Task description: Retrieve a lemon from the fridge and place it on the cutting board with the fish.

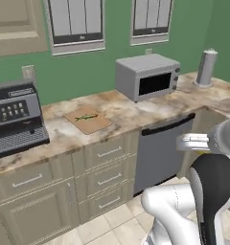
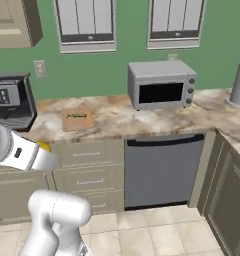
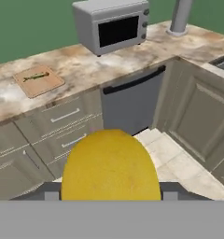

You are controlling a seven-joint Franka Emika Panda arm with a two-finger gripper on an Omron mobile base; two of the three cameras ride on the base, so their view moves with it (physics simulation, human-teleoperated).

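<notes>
One lemon (image 3: 110, 165) sits between the fingers, large and yellow at the bottom of the hand view, with a dark finger (image 3: 45, 190) showing at each flank; the fingers are closed on it at a middling spread. In the right base view a sliver of the same yellow fruit (image 2: 44, 147) peeks out at the end of the white forearm, low at the left, in front of the drawer fronts and below the desk edge. The gripper (image 3: 109, 191) is held out over the tiled floor (image 3: 172, 161), well apart from the desk.

The cutting board (image 1: 87, 119) lies flat on the marbled desk (image 1: 131, 111), between the coffee machine (image 1: 15, 117) on its left and the microwave (image 1: 146, 76) on its right, touching neither. The fish (image 1: 87, 116) lies on the middle of the board, slim and greenish, well inside its edges. In the hand view the board (image 3: 38, 80) and fish (image 3: 36, 76) appear at upper left, far from the lemon.

Below the desk, a grey dishwasher (image 2: 162, 169) with a dark handle stands beside a stack of beige drawers (image 1: 107, 174). A tall grey cylinder (image 1: 206, 68) that I cannot identify stands upright on the desk near the right corner. Two shuttered windows (image 2: 86, 22) are set in the green wall above.
</notes>
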